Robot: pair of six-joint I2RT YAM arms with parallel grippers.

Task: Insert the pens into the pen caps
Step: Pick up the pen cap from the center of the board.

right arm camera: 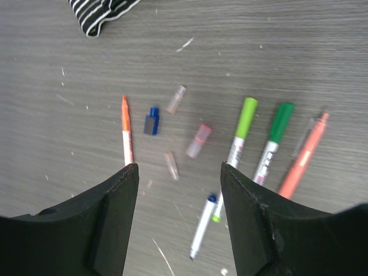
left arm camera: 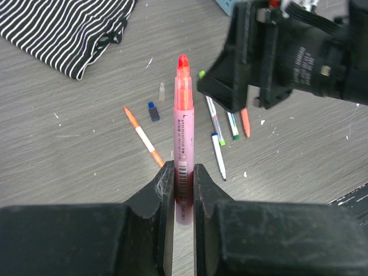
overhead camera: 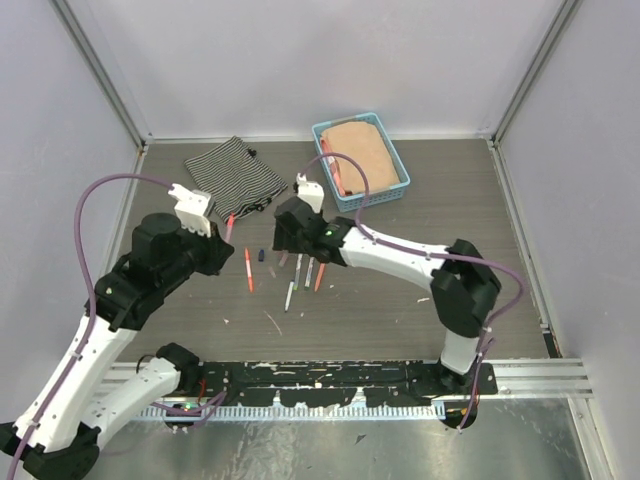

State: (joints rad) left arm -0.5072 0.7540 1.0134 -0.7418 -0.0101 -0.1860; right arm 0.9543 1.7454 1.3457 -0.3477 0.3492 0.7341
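Observation:
My left gripper (left arm camera: pixel 184 172) is shut on a pink pen (left arm camera: pixel 184 132) with an orange-red tip, held above the table; it also shows in the top view (overhead camera: pixel 229 227). My right gripper (right arm camera: pixel 179 167) is open and empty, hovering over the loose pens and caps. Under it lie an orange pen (right arm camera: pixel 125 135), a dark blue cap (right arm camera: pixel 151 121), a clear cap (right arm camera: pixel 176 99), a pink cap (right arm camera: pixel 199 141), a light-green-ended pen (right arm camera: pixel 241 129), a green-ended pen (right arm camera: pixel 275 135), a salmon pen (right arm camera: pixel 303 158) and a white pen with a blue end (right arm camera: pixel 202 227).
A striped cloth (overhead camera: pixel 232 175) lies at the back left. A blue basket (overhead camera: pixel 375 198) holding a tan cloth stands at the back, right of centre. The right arm's wrist (left arm camera: pixel 287 52) hangs close to the tip of the held pen.

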